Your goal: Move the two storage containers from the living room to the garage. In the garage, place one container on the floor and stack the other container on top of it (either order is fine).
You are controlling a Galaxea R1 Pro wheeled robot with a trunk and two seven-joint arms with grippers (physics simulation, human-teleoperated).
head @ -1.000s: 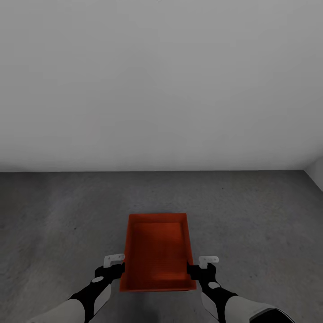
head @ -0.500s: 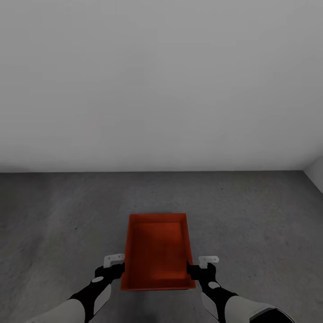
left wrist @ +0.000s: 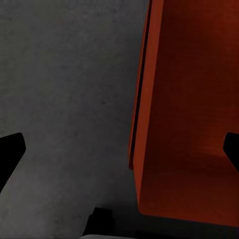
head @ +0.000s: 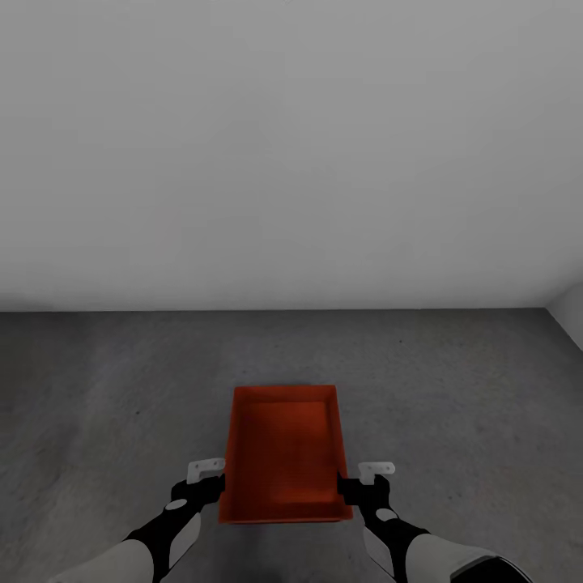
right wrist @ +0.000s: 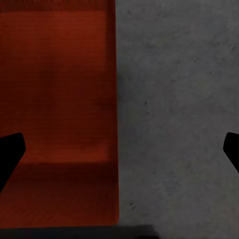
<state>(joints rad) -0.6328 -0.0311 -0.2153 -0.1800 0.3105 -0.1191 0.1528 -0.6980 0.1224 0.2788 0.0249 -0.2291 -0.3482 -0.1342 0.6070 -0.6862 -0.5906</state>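
From the head view, a red-orange storage container (head: pixel 285 455) sits empty, stacked on another one on the garage's grey concrete floor (head: pixel 97 389), left gripper (head: pixel 207 478) and right gripper (head: pixel 366 479) flanking its long walls. Both wrist views show fingers spread apart, straddling a wall. It looks rigid, light, smooth; best gripped by its rims

Smooth matt red-orange storage containers (head: pixel 285 453), rough mottled grey concrete floor (head: pixel 453 380)

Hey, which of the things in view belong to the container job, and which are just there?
Job:
- two stacked storage containers
- concrete floor
- left hand and right hand, one at each side of the top container

Just there:
- white wall
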